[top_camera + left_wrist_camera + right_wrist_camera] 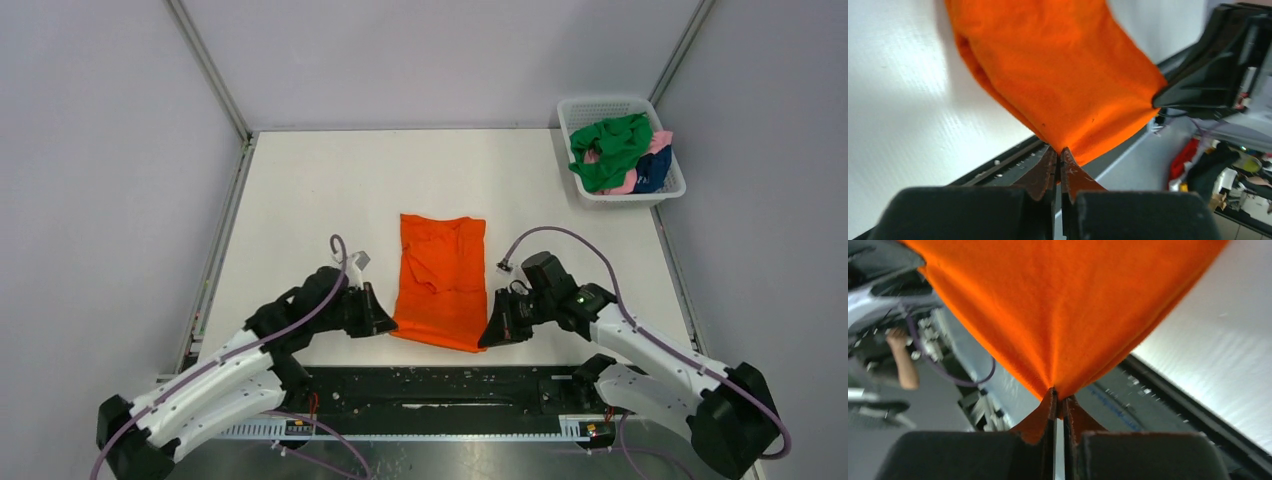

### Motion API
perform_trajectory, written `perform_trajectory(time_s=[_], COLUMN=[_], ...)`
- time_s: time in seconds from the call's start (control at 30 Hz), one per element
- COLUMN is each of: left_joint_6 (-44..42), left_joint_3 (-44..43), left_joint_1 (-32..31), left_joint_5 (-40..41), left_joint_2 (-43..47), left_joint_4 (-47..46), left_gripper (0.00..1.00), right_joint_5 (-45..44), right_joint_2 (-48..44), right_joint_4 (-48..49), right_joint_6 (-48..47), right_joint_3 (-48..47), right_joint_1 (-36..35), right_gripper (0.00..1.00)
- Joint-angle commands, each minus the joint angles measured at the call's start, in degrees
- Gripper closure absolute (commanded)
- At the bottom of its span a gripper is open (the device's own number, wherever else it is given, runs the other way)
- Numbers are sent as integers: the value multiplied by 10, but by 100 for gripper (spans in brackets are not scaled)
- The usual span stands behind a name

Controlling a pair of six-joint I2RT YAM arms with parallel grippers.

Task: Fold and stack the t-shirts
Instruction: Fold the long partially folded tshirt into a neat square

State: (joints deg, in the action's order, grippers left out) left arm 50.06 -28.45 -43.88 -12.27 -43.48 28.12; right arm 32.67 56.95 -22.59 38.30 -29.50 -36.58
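Orange t-shirt on table, long axis pointing away from the bases; left fingers and right fingers each clamped on a near hem corner, apparently slightly raised, both arms equally near.

White table bears orange t-shirt, mesh basket

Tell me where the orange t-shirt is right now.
In the top view the orange t-shirt lies centred on the table toward the near edge, its near corners pinched by the left gripper and right gripper; the white basket sits far right.
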Motion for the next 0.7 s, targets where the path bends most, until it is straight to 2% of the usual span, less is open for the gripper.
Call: perform_trajectory(time_s=[0.0, 0.13, 0.3, 0.5, 0.67], left_joint_6=[17, 16, 12, 5, -25], left_joint_3=[1, -25, -56, -74, -135], left_joint_1=[-14, -16, -16, -14, 7], left_joint_5=[-22, -23, 38, 129, 188], left_joint_2=[100, 137, 124, 73, -3], left_joint_4=[44, 47, 49, -19, -13], left_gripper=[100, 100, 100, 100, 100], right_joint_5=[158, 218, 233, 238, 245], right_joint_2=[-75, -112, -90, -43, -23], right_joint_4=[-62, -23, 21, 66, 105], right_joint_6=[-19, 2, 28, 43, 56], right_joint_3=[-4, -15, -32, -43, -43], right_joint_1=[-7, -6, 4, 67, 128], right_gripper=[96, 96, 98, 100, 100])
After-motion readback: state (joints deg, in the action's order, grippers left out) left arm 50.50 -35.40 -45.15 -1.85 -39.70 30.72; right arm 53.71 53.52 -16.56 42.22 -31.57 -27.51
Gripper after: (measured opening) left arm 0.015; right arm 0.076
